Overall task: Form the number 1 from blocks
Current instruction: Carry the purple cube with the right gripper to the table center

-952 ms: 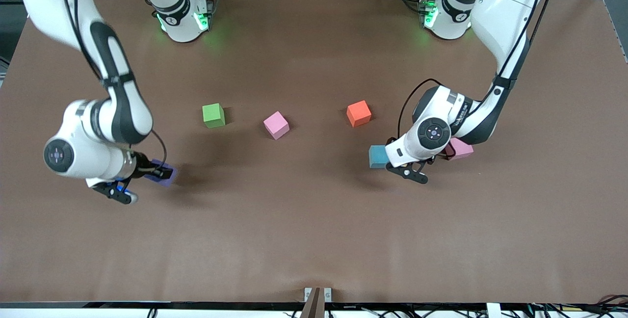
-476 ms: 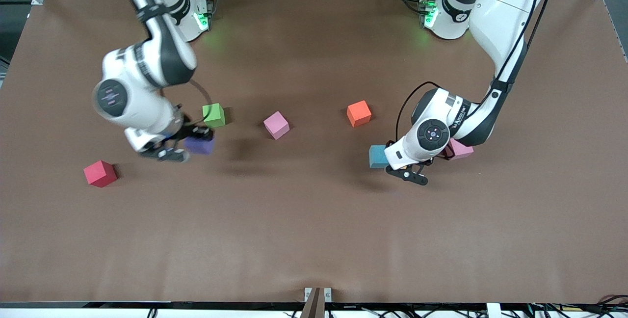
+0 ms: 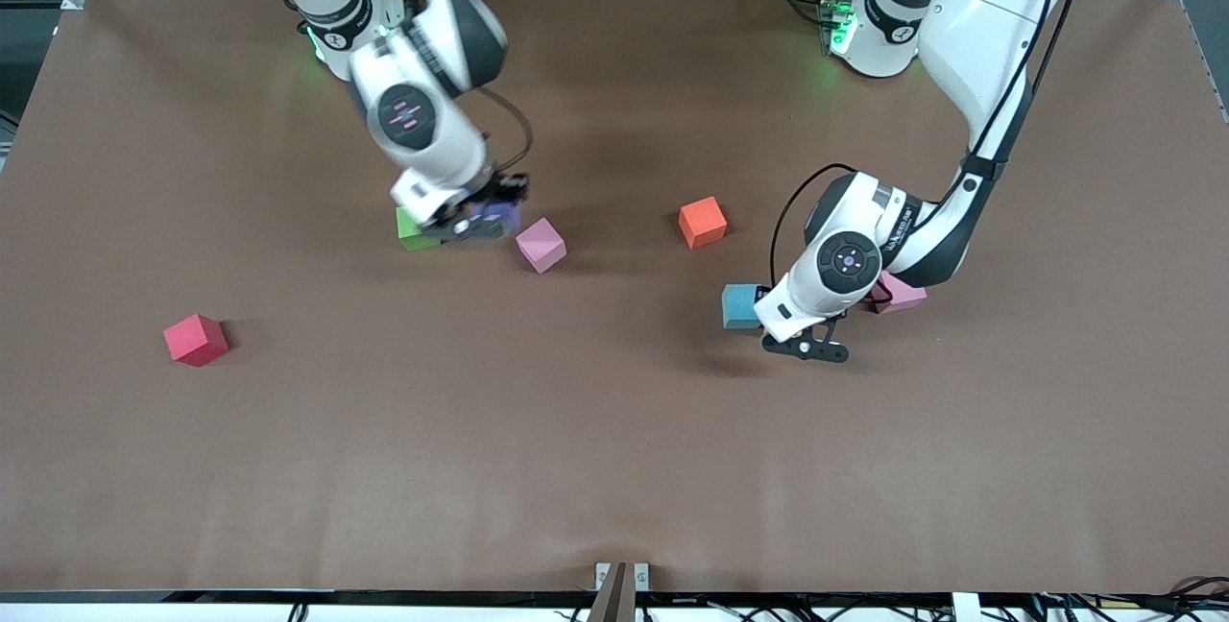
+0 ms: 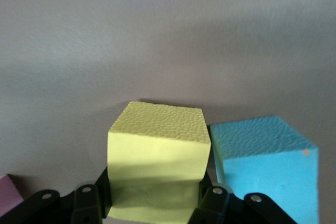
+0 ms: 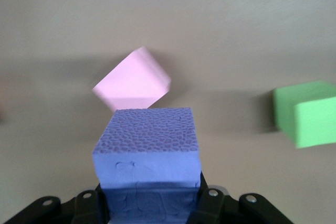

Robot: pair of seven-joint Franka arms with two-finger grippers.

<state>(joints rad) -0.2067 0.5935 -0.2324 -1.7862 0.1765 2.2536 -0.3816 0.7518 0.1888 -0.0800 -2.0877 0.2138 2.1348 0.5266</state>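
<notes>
Purple block [image 5: 148, 148] in right pincer [image 3: 468, 224] (left pincer [image 4: 152, 205] closing on yellow block [image 4: 157, 156]).

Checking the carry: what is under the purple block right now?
The right end effector holds the purple block over bare table, between the green block and pink block. Directly beneath is hidden.

Right arm reaches out from its base, wrist bent down, right end effector [image 3: 477, 222] clamped on the purple block [image 5: 148, 148], up off the bench. Left arm folded at the elbow, wrist low; left end effector [image 3: 805, 346] closing on the yellow block [image 4: 157, 156], close above the bench.
</notes>
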